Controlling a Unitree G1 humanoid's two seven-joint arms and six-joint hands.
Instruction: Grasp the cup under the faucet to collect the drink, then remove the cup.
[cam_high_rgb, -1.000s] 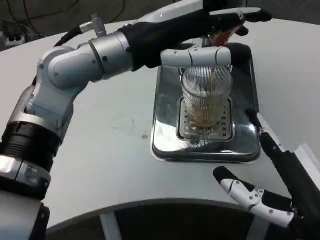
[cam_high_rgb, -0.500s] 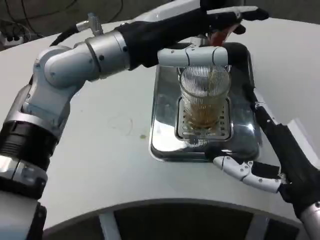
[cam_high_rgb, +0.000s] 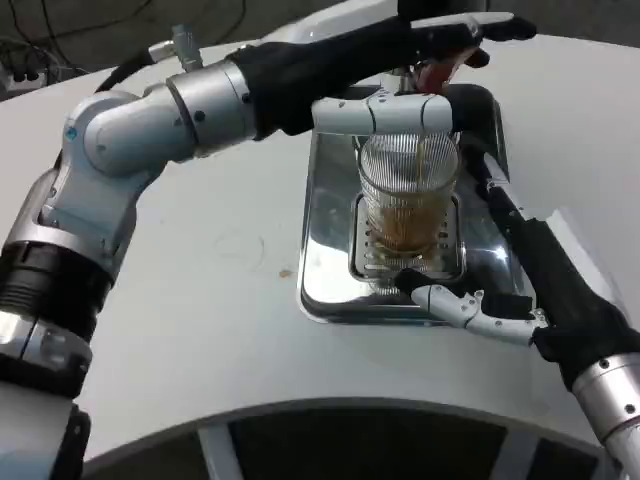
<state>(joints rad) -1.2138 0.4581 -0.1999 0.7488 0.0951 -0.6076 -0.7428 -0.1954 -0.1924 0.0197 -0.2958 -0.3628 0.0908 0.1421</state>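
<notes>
A ribbed clear glass cup (cam_high_rgb: 408, 205) stands on the drain grate of the steel drip tray (cam_high_rgb: 330, 250), under the faucet spout (cam_high_rgb: 385, 115). Amber drink fills its lower part and a thin stream runs into it. My left hand (cam_high_rgb: 440, 35) reaches over the top of the dispenser and rests on the red tap lever (cam_high_rgb: 437, 72). My right hand (cam_high_rgb: 515, 270) is open just right of the cup, fingers spread: some lie along the tray's right side, one stretches below the cup's base. It is close to the glass, with no hold on it.
The tray sits on a white round table (cam_high_rgb: 200, 270). My left forearm (cam_high_rgb: 190, 110) crosses above the table's left and back. Cables (cam_high_rgb: 40, 40) lie off the far left edge.
My right hand has moved up and left from the table's front edge to beside the cup. The amber level in the cup has risen. The left hand has stayed on the lever.
</notes>
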